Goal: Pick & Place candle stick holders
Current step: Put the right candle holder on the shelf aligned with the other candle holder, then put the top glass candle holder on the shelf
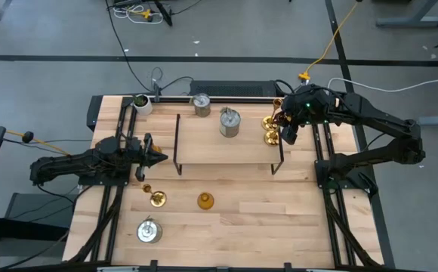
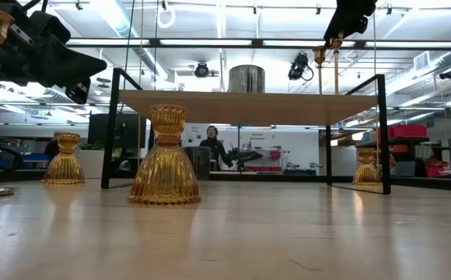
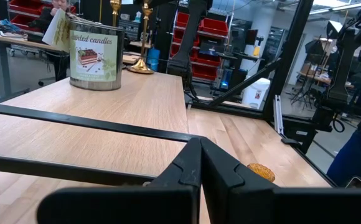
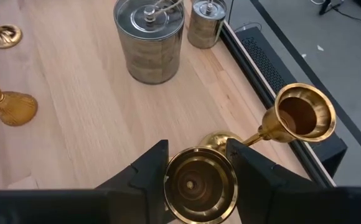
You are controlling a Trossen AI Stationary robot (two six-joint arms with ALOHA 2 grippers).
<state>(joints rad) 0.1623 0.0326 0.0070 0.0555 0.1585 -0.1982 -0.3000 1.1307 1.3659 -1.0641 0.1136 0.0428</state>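
Two tall gold brass holders (image 1: 270,121) (image 1: 270,137) stand on their flared bases at the right end of the wooden rack's top (image 1: 226,151). My right gripper (image 4: 199,180) is above the nearer one (image 4: 199,183), shut on its cup. The other gold holder (image 4: 299,115) stands just beyond it. A silver can holder (image 1: 230,122) stands on the rack top, and another (image 1: 202,104) stands behind the rack. On the near table are a gold holder (image 1: 156,198), an amber holder (image 1: 205,200) and a silver can (image 1: 149,230). My left gripper (image 1: 155,157) is shut and empty by the rack's left wire side. My right gripper pinches the gold holder's cup at its top rim (image 4: 171,186) between its two fingers (image 4: 149,168). The fingers come from above, pointing down. The holder stands upright, its base (image 4: 221,140) on the rack top as far as I can see.
A whitish cup (image 1: 142,103) with dark contents stands at the far left. The rack's black wire sides (image 1: 177,143) (image 1: 282,155) stand between the arms. The low view shows two more amber holders (image 2: 64,159) (image 2: 365,167) farther back. A person (image 2: 212,144) sits beyond the table.
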